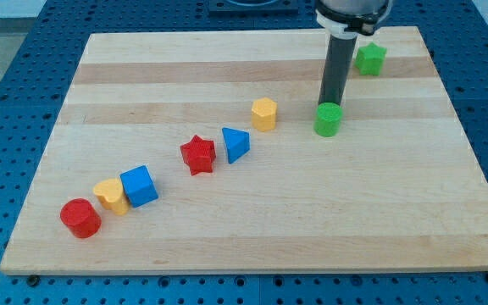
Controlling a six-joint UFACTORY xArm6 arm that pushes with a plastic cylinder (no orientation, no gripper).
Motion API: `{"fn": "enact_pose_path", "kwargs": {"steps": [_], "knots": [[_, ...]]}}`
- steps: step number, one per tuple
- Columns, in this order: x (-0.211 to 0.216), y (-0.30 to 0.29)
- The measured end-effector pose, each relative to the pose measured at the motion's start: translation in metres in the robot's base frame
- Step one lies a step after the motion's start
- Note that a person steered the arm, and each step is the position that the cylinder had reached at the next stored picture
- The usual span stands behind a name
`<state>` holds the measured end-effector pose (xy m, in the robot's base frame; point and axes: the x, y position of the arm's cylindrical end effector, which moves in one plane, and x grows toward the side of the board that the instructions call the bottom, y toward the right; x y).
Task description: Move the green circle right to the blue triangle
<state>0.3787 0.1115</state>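
The green circle (328,119) is a short green cylinder right of the board's middle. The blue triangle (235,144) stands well to its left and a little lower. My tip (332,102) sits at the green circle's top edge, just behind it, touching or nearly touching it. The dark rod rises straight up from there to the arm at the view's top.
A yellow hexagon (264,113) lies between the green circle and the blue triangle. A red star (198,155) is left of the triangle. A blue cube (139,185), yellow heart (111,196) and red cylinder (80,218) sit at lower left. A green star (369,58) is at top right.
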Motion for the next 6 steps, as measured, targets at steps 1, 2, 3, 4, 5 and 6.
{"fn": "enact_pose_path", "kwargs": {"steps": [1, 2, 3, 4, 5, 6], "knots": [[-0.007, 0.026], [-0.007, 0.041], [0.022, 0.019], [0.023, 0.018], [0.054, -0.010], [0.093, -0.051]]}}
